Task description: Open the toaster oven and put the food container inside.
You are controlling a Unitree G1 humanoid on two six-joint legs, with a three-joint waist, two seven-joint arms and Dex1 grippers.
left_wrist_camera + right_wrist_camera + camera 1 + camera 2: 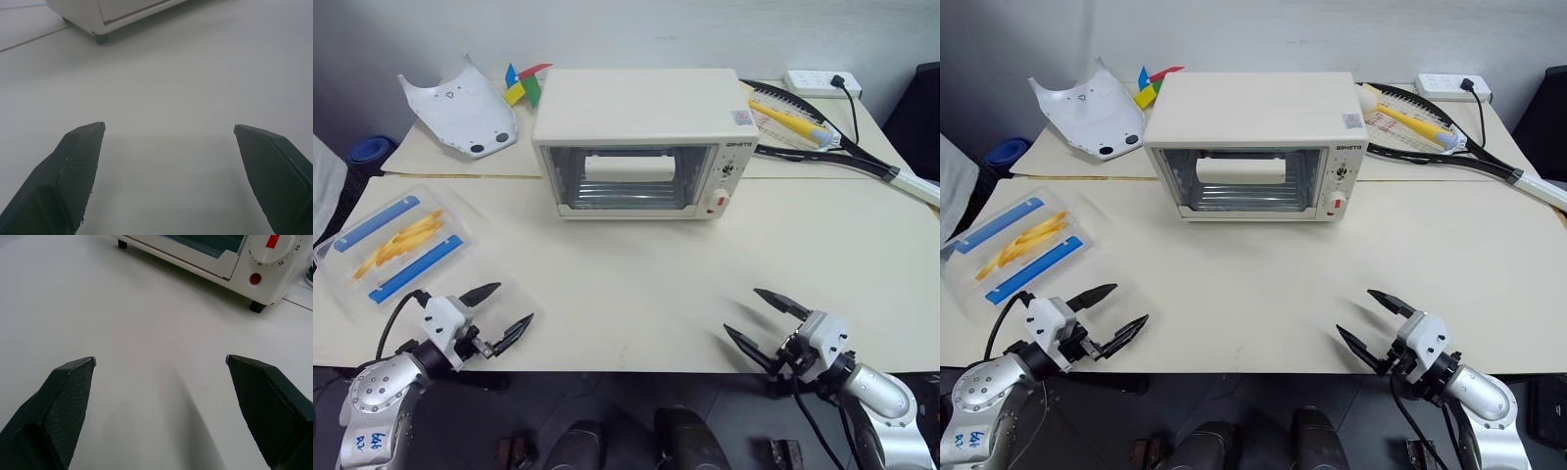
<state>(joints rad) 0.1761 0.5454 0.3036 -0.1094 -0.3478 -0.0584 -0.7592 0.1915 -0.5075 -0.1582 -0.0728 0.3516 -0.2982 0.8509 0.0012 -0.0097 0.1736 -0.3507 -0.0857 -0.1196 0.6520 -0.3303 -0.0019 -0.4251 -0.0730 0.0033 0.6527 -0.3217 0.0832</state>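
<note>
Cream-coloured bench (636, 294) surface runs from the near edge to a pale wall at the far side. Head view: the toaster oven (641, 142) stands at the far centre, glass door shut, white bar handle visible in front of the glass, knobs and a red button on its right panel. The food container (396, 245) lies flat at the near left, well apart from the oven, with two blue strips on its lid and yellow-orange strips inside. A white curved shell (460, 113) rests at the far left; a racket (822, 137) and a power strip (818, 80) lie at the far right. The left hand (504, 311) hovers at the near left just beside the container, fingers spread apart and holding nothing; the right hand (764, 321) hovers at the near right, likewise spread and empty. Left wrist view: open fingertips frame bare bench, the oven's lower corner beyond. Right wrist view: open fingertips face the oven's dial and red button. Judgement: both hands are staged wide for an approach; the door is not yet opened.
</note>
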